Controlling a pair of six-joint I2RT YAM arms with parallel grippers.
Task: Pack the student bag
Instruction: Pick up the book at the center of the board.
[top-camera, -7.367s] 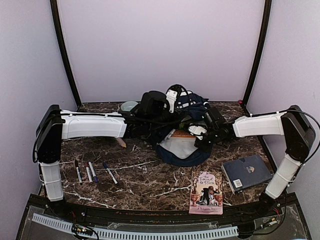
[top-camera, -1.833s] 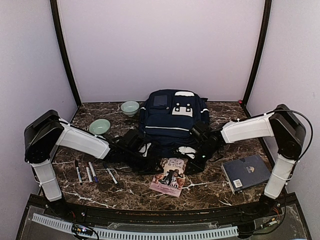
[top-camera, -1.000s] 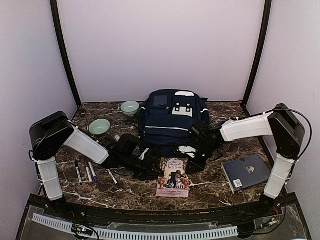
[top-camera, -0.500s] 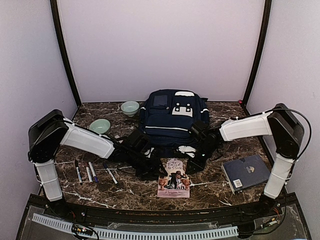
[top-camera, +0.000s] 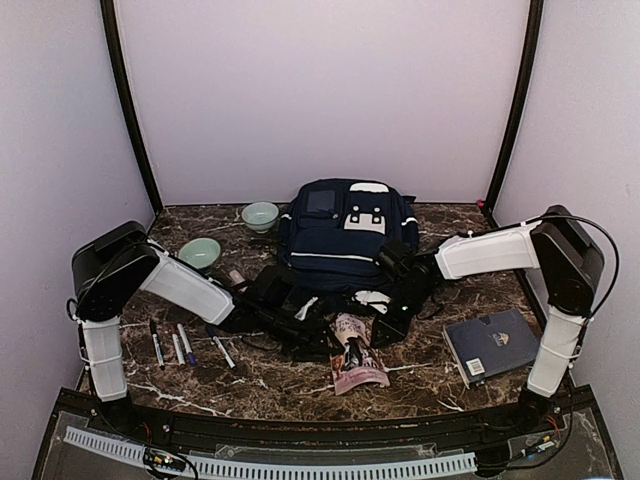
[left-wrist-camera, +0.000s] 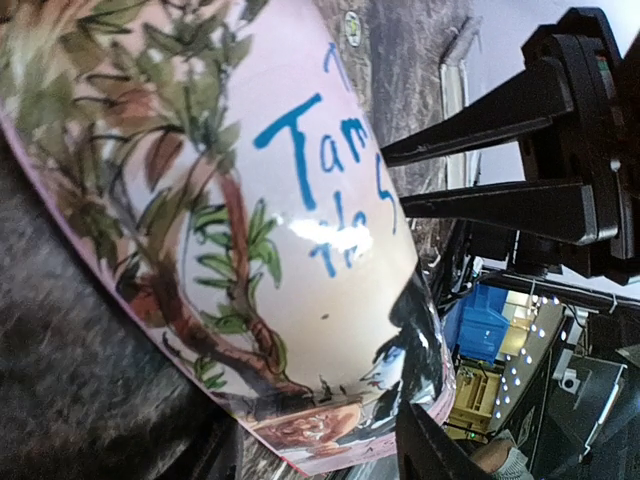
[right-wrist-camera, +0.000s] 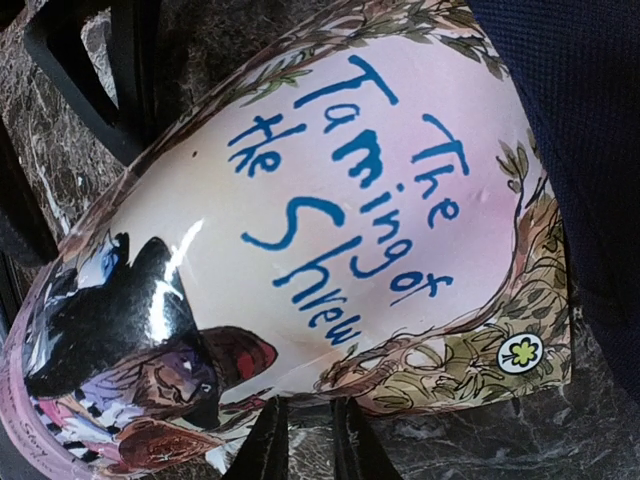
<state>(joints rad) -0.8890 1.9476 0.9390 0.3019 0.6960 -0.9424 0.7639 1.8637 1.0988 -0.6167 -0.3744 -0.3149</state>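
The student bag (top-camera: 345, 235), navy with white trim, lies flat at the back centre; its blue fabric (right-wrist-camera: 590, 120) fills the right wrist view's upper right. A pink paperback (top-camera: 356, 365), "The Taming of the Shrew", lies in front of it, buckled upward. My left gripper (top-camera: 328, 345) is at the book's left edge. Its jaws (left-wrist-camera: 320, 450) are open wide, with the book's (left-wrist-camera: 280, 200) bottom edge between them. My right gripper (top-camera: 386, 325) is at the book's far right side. Its fingers (right-wrist-camera: 303, 430) are almost together, tips hidden at the book's (right-wrist-camera: 330, 200) edge, marble showing between them.
Two green bowls (top-camera: 260, 214) (top-camera: 199, 252) stand at the back left. Several pens (top-camera: 175, 343) lie at the left front. A dark blue hardcover book (top-camera: 493, 343) lies at the right front, beside the right arm's base.
The paperback lay flat and now bulges up and sits further left. My left gripper has moved down to it and opened wider. The right gripper has moved down to the book.
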